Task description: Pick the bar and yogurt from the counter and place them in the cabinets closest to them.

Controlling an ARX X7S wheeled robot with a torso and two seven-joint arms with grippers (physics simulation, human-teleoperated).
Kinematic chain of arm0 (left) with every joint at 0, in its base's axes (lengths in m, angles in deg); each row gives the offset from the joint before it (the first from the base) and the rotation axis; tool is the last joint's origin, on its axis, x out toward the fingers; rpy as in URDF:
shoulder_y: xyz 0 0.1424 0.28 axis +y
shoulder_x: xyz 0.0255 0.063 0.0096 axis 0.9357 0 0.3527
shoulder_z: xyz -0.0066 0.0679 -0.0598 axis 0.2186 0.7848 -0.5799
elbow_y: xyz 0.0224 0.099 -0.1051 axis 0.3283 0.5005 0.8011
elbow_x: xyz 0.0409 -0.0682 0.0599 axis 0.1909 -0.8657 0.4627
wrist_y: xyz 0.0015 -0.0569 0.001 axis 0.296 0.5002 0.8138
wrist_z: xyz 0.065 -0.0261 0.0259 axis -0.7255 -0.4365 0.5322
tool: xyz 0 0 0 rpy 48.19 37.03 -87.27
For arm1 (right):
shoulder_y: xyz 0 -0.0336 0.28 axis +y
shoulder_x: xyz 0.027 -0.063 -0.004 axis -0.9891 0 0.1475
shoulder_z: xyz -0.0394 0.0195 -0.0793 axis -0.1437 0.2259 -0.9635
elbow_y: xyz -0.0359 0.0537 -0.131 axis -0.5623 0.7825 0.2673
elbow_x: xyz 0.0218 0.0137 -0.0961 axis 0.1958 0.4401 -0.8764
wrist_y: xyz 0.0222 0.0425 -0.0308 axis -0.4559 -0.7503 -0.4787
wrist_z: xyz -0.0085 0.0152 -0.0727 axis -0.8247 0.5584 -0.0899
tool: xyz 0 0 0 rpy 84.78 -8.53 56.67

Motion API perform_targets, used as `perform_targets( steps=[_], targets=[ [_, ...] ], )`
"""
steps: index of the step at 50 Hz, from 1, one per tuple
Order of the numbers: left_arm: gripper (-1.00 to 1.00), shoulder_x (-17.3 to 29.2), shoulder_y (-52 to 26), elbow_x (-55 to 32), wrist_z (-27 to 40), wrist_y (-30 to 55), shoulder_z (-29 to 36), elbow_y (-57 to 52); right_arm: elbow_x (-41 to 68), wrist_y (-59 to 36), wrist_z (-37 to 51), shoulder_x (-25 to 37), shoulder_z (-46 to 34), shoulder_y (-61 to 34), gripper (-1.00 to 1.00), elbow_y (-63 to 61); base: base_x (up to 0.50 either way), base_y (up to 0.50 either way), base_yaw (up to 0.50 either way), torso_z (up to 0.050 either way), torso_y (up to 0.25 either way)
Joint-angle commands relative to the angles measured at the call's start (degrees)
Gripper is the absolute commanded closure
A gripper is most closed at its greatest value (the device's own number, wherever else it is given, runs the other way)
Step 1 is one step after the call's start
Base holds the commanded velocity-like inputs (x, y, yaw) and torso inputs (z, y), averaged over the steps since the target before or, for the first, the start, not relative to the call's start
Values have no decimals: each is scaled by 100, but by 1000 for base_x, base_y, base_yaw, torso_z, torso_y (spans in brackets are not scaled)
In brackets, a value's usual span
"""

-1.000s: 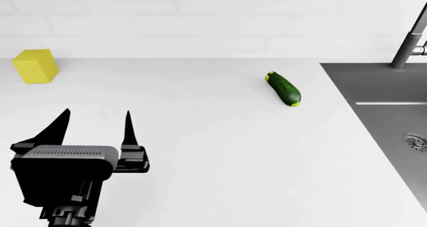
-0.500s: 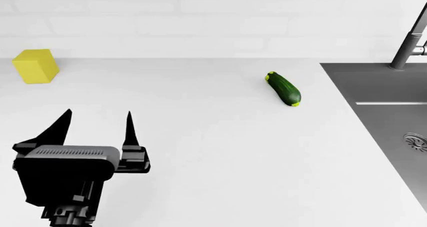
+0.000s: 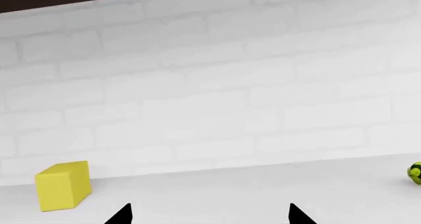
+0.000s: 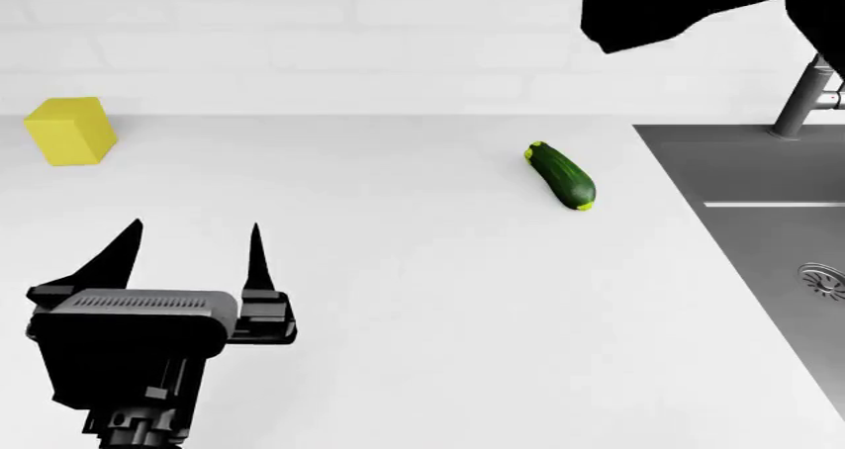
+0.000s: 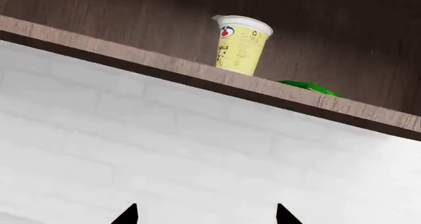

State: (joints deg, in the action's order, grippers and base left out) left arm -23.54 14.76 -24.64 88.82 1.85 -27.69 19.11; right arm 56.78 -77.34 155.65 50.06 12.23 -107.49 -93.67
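Left claw point(image 4: 192, 246) hovers low over the counter point(image 4: 422, 301), jaws spread wide and empty, with a yellow block point(image 4: 69, 130) ahead near the wall and a zucchini point(image 4: 561, 175) off toward the sink point(image 4: 753, 222). Right claw point(image 5: 205, 215) is raised, its tips parted around nothing, facing the yogurt point(image 5: 241, 44), which stands upright on the cabinet shelf point(image 5: 164, 66). What looks like the bar, in green, shows beside it.

Left gripper point(image 4: 192, 253): matte black, boxy housing with ribbed grey top strip, two thin pointed blade-like fingers. Right arm point(image 4: 687, 9): plain black angular mass, upper right.
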Motion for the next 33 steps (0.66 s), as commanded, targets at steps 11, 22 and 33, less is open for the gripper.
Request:
perform_targets(
  steps=[11,22,33],
  targets=[
    [-100,42,26,-27,33,-3,-13,-14,-1862,1338,-1393,1160,1738,4806,-100,-2196,0,0,0,0,0],
    [-100,83,67,-83,55,15,-73,-61,-3775,1714,-2772,683,2092,6960,-100,-2361,0,0,0,0,0],
    [-100,74,-47,-35,58,74,64,-2,-5947,2625,-4109,116,1777,8673,-100,-2023,0,0,0,0,0]
  ],
)
